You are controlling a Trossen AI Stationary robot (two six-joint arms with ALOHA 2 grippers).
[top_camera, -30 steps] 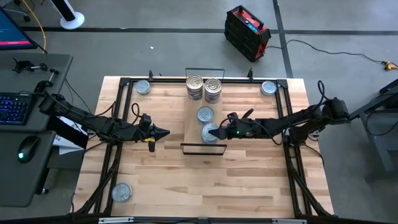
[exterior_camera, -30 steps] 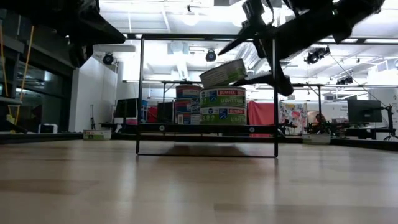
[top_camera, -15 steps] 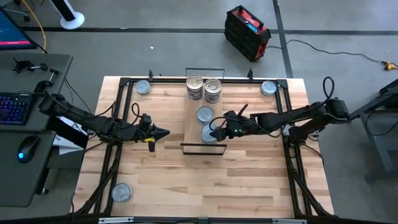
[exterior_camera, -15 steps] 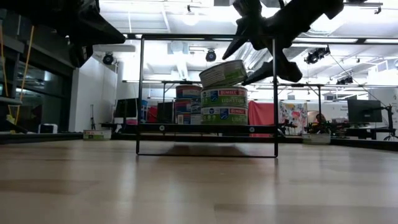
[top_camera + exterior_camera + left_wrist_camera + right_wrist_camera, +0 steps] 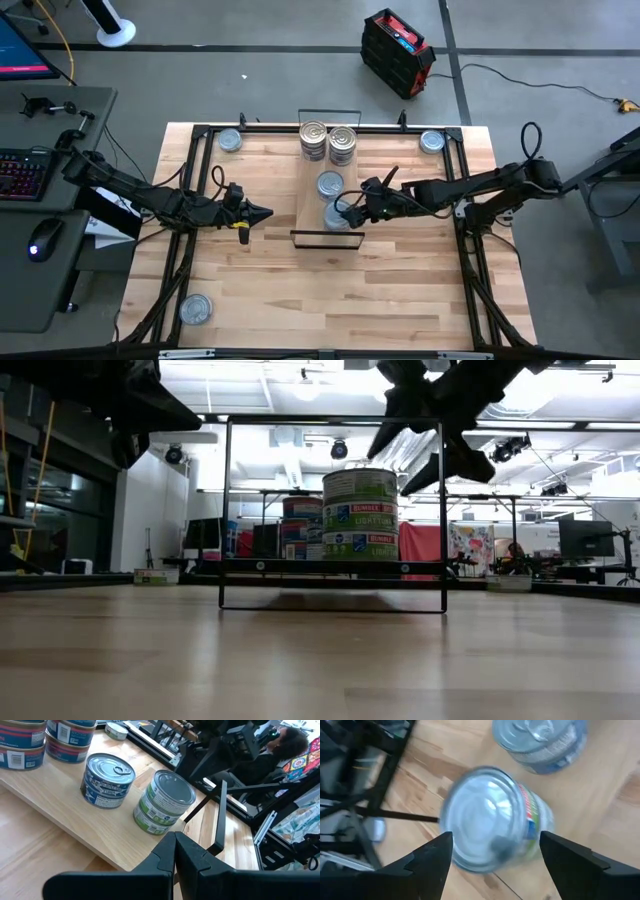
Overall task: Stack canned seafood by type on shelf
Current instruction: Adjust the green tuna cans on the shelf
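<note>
Sitting level now on the nearest stack of the shelf, with the top tin square over the two green-labelled tins below, where a second ago it hung tilted above them. Hovering above that stack, right gripper with fingers spread wide to either side of the pale lid and nothing in their grasp; half a second ago lower and closer around the tin, now lifted clear of it in the low view. Seen from overhead, same gripper at the shelf's near end, barely shifted. Just behind the stack, two stacked blue-labelled tins, the top one with a ring-pull lid, unmoved. Farther back, at the shelf's far end, two taller stacks side by side, unchanged. Off to the shelf's left over bare table, left gripper clenched tight on nothing, in the same place as before. Scattered on the table as earlier, loose tins near three corners.
</note>
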